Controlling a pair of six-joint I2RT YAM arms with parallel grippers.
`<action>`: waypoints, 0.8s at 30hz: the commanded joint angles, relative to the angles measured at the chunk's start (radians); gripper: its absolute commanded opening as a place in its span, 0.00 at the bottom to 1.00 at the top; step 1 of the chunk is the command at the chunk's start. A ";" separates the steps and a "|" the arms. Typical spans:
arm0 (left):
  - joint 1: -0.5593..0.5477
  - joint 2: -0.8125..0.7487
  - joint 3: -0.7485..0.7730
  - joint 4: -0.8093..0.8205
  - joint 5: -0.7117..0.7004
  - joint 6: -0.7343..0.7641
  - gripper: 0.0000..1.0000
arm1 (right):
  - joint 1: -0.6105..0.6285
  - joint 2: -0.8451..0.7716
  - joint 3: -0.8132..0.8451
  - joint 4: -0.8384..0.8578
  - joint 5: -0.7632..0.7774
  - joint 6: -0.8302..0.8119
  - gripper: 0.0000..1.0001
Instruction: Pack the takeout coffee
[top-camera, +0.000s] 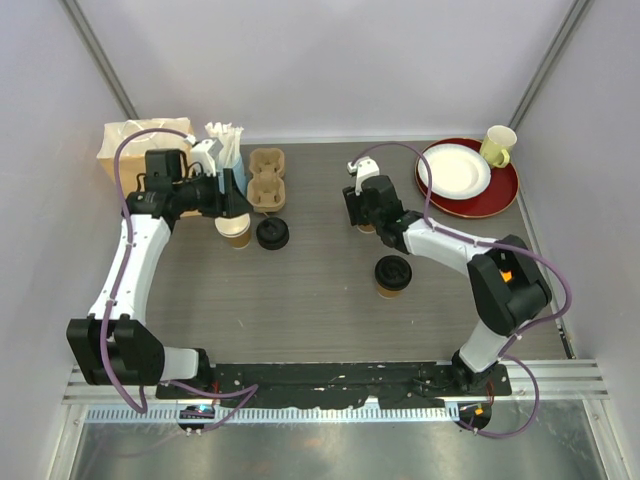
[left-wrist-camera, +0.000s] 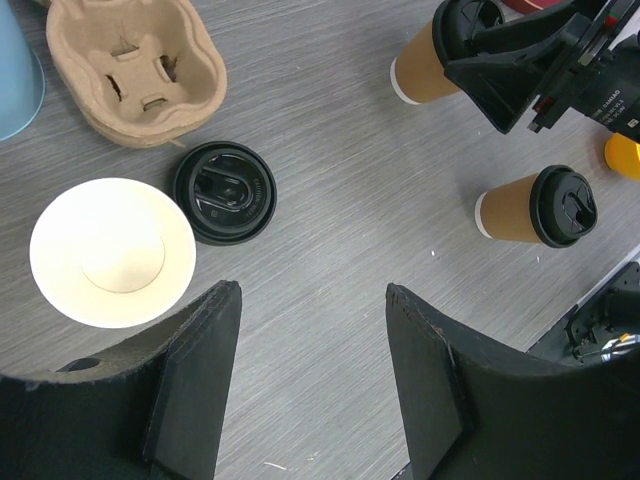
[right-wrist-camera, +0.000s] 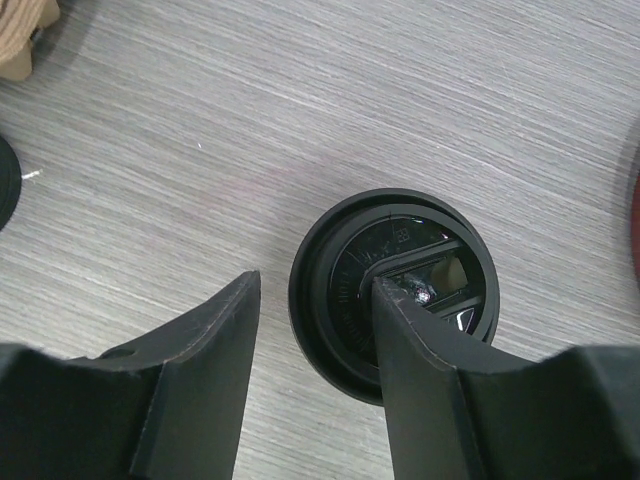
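Two brown paper cups with black lids stand right of the middle. One takeout coffee (top-camera: 392, 275) (left-wrist-camera: 535, 207) stands alone. The other (right-wrist-camera: 395, 290) (left-wrist-camera: 425, 68) is under my right gripper (top-camera: 363, 212) (right-wrist-camera: 312, 282), which is open; its right finger hangs over the lid and its left finger is beside the cup. A third brown cup (top-camera: 237, 233) (left-wrist-camera: 112, 250) has no lid and shows a white inside. A loose black lid (top-camera: 272, 233) (left-wrist-camera: 224, 192) lies next to it. My left gripper (top-camera: 238, 206) (left-wrist-camera: 312, 290) is open over bare table beside that cup.
A cardboard cup carrier (top-camera: 266, 180) (left-wrist-camera: 135, 70) and a light-blue cup of straws (top-camera: 232, 160) stand behind the open cup. A paper bag (top-camera: 135, 140) is at the back left. A red plate (top-camera: 500, 190) with a white plate, and a yellow mug (top-camera: 498, 145), are at the back right.
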 joint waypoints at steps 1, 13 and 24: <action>0.006 -0.012 0.053 0.007 0.024 0.022 0.64 | -0.005 -0.035 0.030 -0.112 0.008 -0.045 0.55; 0.006 -0.016 0.148 -0.050 -0.054 0.079 0.68 | -0.004 -0.130 0.063 -0.112 -0.094 -0.094 0.71; 0.097 0.013 0.416 -0.255 -0.317 0.353 0.96 | -0.001 -0.198 0.074 -0.161 -0.211 -0.115 0.87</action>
